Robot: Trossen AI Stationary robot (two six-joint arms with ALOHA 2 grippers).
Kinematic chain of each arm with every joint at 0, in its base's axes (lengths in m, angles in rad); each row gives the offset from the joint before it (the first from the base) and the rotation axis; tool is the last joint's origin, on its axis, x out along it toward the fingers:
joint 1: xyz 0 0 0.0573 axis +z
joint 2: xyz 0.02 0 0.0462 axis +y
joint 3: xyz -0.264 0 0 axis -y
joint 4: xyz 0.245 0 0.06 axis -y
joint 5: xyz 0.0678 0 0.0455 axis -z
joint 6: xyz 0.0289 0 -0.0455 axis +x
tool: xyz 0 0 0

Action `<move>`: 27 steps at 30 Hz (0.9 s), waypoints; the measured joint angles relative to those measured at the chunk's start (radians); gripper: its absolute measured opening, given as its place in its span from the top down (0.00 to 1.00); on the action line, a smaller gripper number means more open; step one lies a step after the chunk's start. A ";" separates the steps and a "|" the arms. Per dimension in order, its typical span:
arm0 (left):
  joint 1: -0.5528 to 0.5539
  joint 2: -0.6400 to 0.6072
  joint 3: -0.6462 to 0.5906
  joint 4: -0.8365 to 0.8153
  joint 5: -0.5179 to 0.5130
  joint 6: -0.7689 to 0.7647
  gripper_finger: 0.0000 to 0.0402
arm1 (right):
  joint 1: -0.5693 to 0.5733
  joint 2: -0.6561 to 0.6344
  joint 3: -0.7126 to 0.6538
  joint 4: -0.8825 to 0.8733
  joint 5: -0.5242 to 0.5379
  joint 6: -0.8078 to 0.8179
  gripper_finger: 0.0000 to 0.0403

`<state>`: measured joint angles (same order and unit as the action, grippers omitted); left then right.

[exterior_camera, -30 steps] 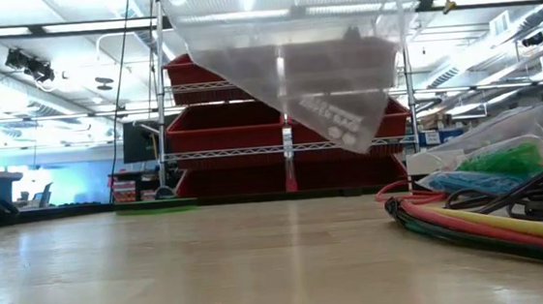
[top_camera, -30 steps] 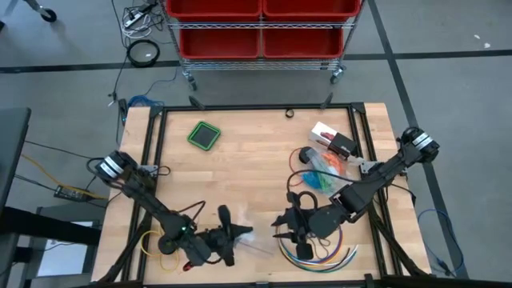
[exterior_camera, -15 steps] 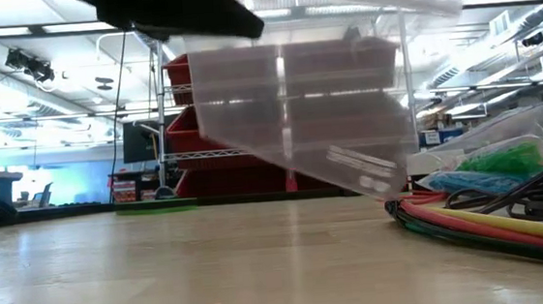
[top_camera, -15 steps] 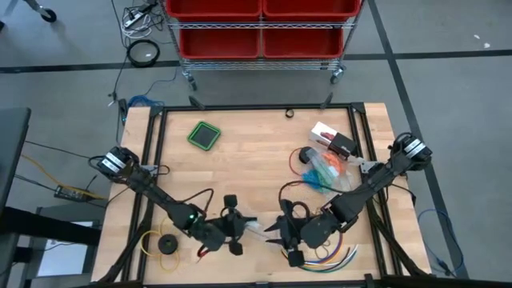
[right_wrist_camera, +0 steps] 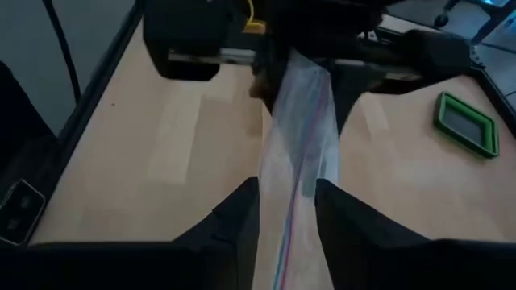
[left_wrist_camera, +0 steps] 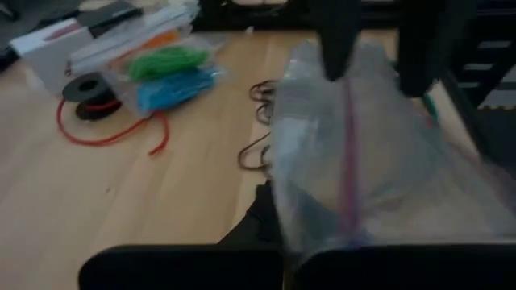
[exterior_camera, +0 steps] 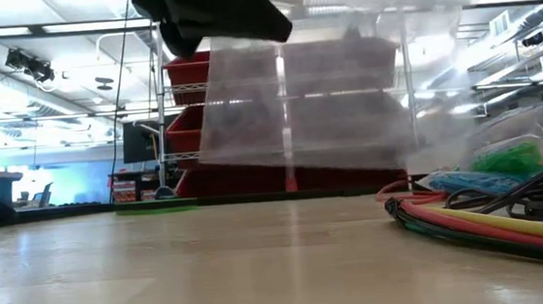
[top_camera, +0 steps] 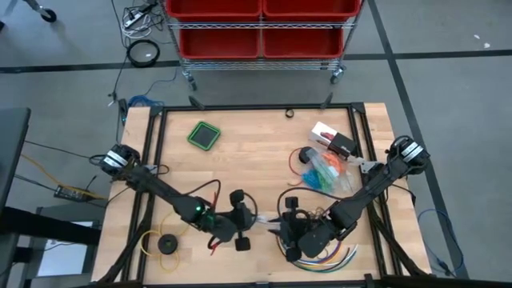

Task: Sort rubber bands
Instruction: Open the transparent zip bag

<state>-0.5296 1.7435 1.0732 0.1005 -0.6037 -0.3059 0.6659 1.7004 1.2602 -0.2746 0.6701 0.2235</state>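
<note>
A clear zip bag [exterior_camera: 297, 111] with a pink seal line [left_wrist_camera: 348, 161] hangs above the table's near middle, between my two grippers. My left gripper [top_camera: 248, 222] is shut on it. My right gripper [right_wrist_camera: 288, 211] faces it from the right, open, one finger on each side of the bag's other end. The rubber bands lie in clear bags on the table's right: green [left_wrist_camera: 169, 60], blue [left_wrist_camera: 173, 89] and orange [left_wrist_camera: 153, 40] bunches. My left gripper pinches the bag's edge [left_wrist_camera: 322, 242] between its two fingers, coming about level from the table's left. The bag is lifted clear of the table and hangs below the fingers, its lower edge [exterior_camera: 302, 164] about level. My right gripper: I cannot tell whether its fingers [right_wrist_camera: 238, 213] touch the bag.
Long multicoloured cables [top_camera: 332, 256] curve under my right arm. A red cord with a black spool [left_wrist_camera: 89, 89] and a white box [top_camera: 332, 140] lie beside the rubber band bags. A green square [top_camera: 204, 134] sits far left, and a yellow ring with a black disc [top_camera: 166, 244] near left.
My left gripper has gone toward the table's right edge and rolled about its own line. The bag, which hung with one corner down, has turned so that its lower edge lies level. My right gripper has sunk a little toward the bag.
</note>
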 joint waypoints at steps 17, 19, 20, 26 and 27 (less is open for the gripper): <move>0.015 0.000 0.029 -0.024 0.069 0.014 1.00 | 0.009 0.000 0.000 -0.141 0.072 0.088 0.81; 0.012 0.000 0.029 -0.024 0.069 0.017 1.00 | 0.008 0.000 0.000 -0.141 0.075 0.088 0.84; 0.011 0.000 0.029 -0.024 0.069 0.021 1.00 | 0.008 0.000 0.000 -0.142 0.075 0.088 0.85; -0.011 0.000 0.029 -0.014 0.068 0.068 1.00 | 0.007 0.000 0.000 -0.151 0.075 0.088 0.93; -0.015 0.000 0.029 -0.012 0.068 0.072 1.00 | 0.007 0.000 0.000 -0.151 0.075 0.088 0.95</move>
<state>-0.5445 1.7435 1.1019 0.0884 -0.5357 -0.2343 0.6728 1.7004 1.2602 -0.4252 0.7448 0.3119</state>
